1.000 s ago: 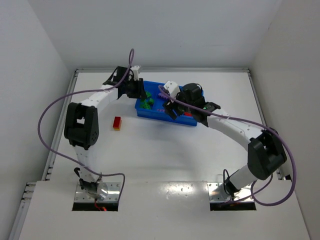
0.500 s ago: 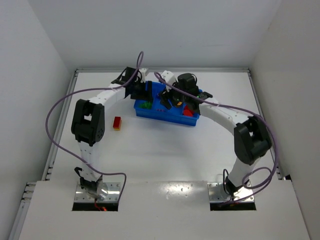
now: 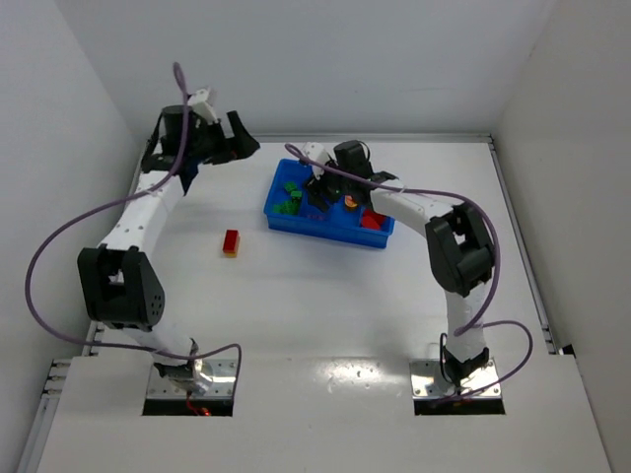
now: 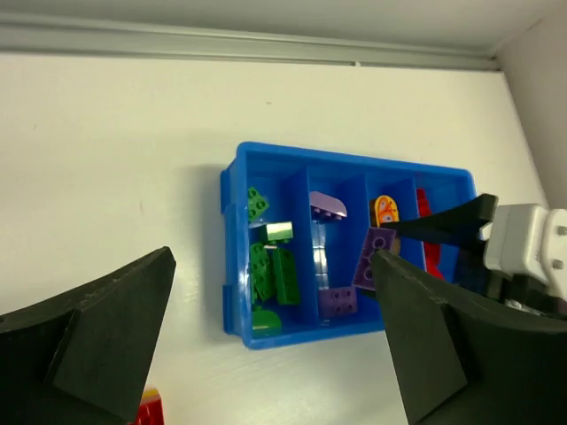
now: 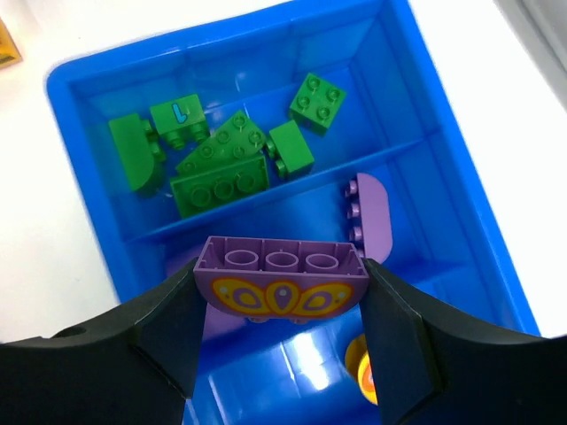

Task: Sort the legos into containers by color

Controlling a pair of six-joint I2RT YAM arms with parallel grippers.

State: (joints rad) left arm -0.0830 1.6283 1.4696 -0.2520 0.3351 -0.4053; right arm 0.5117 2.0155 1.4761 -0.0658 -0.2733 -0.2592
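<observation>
Now in hand: dropping off a purple lego. The right gripper [image 5: 282,319] is closed on a purple brick [image 5: 282,276], pinching it end to end with its studs down.
Where the brick is: in the air over the blue tray [image 5: 62,84], above the second compartment, which already holds a purple arch piece [image 5: 372,208].
Tray contents: green legos [image 5: 221,168] fill the first compartment. An orange piece [image 5: 361,372] lies in the third, and red legos [image 3: 373,221] in the fourth.
Left gripper [image 3: 237,138]: raised high at the far left of the desk [image 3: 325,296], jaws spread wide with nothing between them.
Next move, as a judgement: lower a little and open the right gripper so the brick falls clear of the low dividers.
Left to sort: a red-and-yellow clump [image 3: 231,242] lies on the desk, well apart from the tray. It probably needs pulling apart by both arms.
Writing: no brand name is readable. The held brick has an orange-and-yellow butterfly-like print. One green brick [image 5: 182,112] has a pale blue hook-shaped mark, too small to read.
</observation>
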